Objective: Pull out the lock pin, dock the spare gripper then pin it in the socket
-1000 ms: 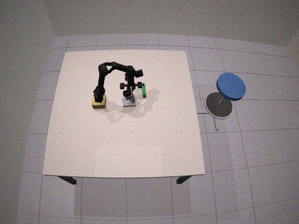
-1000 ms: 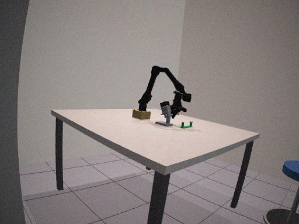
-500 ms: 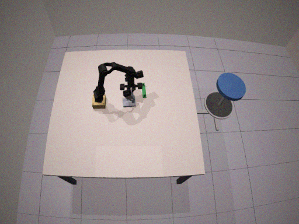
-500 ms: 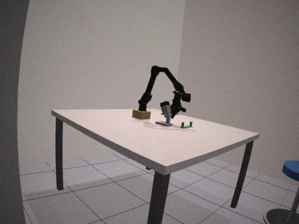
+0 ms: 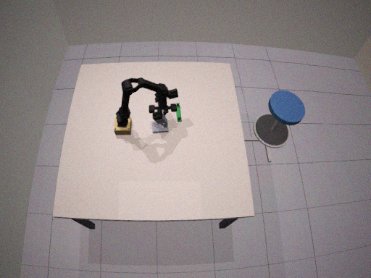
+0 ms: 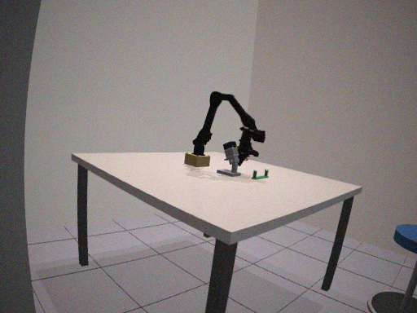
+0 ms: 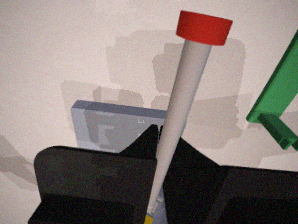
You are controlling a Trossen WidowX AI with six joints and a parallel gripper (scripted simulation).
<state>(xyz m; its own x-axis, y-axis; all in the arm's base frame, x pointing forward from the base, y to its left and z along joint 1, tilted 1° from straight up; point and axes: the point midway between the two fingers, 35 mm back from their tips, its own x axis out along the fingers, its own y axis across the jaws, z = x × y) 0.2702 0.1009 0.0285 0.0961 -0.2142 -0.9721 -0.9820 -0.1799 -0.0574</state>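
Note:
My gripper (image 5: 163, 109) (image 6: 241, 162) (image 7: 157, 131) is shut on the lock pin (image 7: 186, 90), beside the mount. The pin has a red head (image 7: 204, 28) and a pale grey shaft, which slants down between the fingertips. Its far end is hidden in the wrist view, so whether it enters the socket cannot be told. The mount's blue-grey base (image 5: 160, 128) (image 6: 228, 173) (image 7: 92, 127) stands on the table with a leaning grey post. A black block (image 5: 157, 116) (image 6: 230, 144) at its top looks like the spare gripper; how deep it sits is unclear.
An empty green cradle (image 5: 179, 113) (image 6: 261, 177) (image 7: 275, 85) with two uprights lies beside the mount. The arm's yellow base block (image 5: 123, 131) (image 6: 197, 160) is on the mount's other side. A blue stool (image 5: 287, 107) (image 6: 407, 236) stands off the table.

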